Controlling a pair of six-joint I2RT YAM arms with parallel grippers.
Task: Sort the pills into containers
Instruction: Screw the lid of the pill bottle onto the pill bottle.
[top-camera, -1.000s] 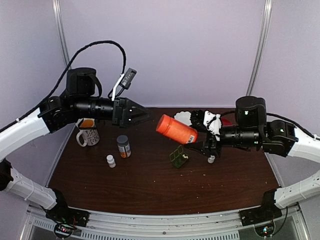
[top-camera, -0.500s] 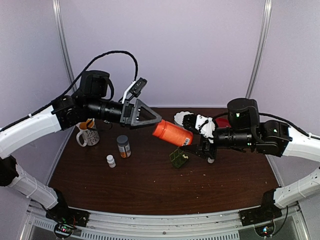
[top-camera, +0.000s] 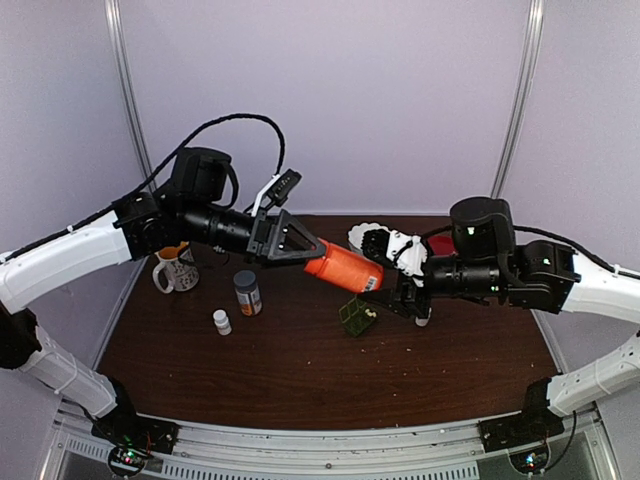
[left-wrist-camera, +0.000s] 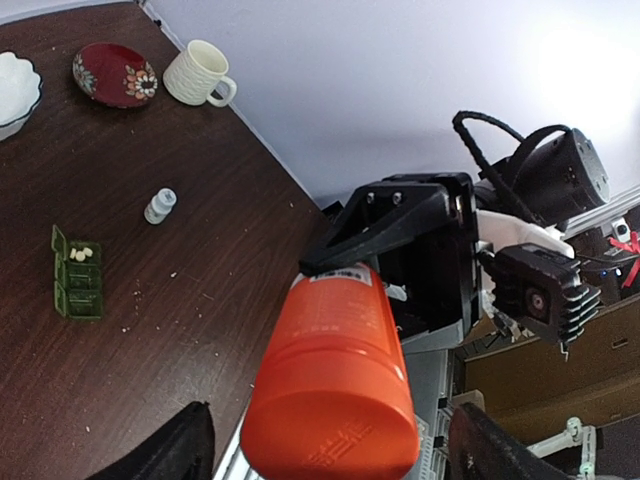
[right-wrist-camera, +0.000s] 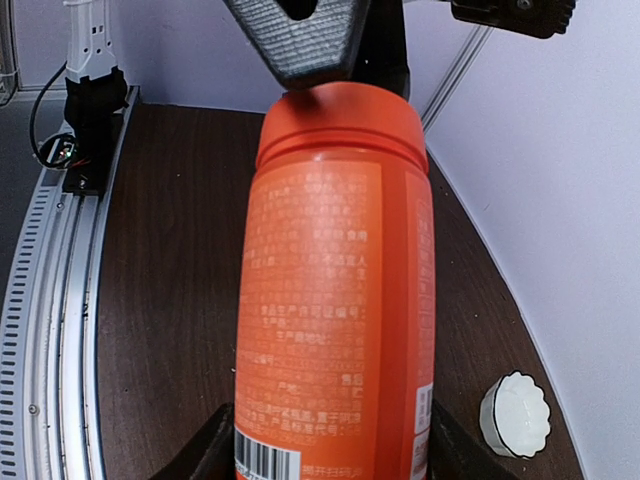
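Note:
The dark-green pill box (top-camera: 356, 316) lies on the table with its lids open, and its three cells are the containers (left-wrist-camera: 77, 286). A few whitish pills (left-wrist-camera: 82, 254) lie in the end cell. My right gripper (top-camera: 398, 288) is shut on the base of an orange bottle (top-camera: 345, 268) and holds it tilted in the air above the box. The bottle (right-wrist-camera: 335, 290) fills the right wrist view. My left gripper (top-camera: 312, 252) is open, with a finger on each side of the bottle's orange cap (left-wrist-camera: 335, 430) and a gap at both sides.
A grey-capped labelled bottle (top-camera: 246, 292), a small white bottle (top-camera: 221, 321) and a patterned mug (top-camera: 175, 268) stand at the left. Another small white bottle (top-camera: 422, 320) stands under my right gripper. A white bowl (top-camera: 365, 235), a red bowl (left-wrist-camera: 112, 73) and a cream mug (left-wrist-camera: 195, 72) are at the back.
My left arm swung right and down until its fingers came round the bottle's cap, and the jaws narrowed a little. My right arm carried the orange bottle slightly left toward it.

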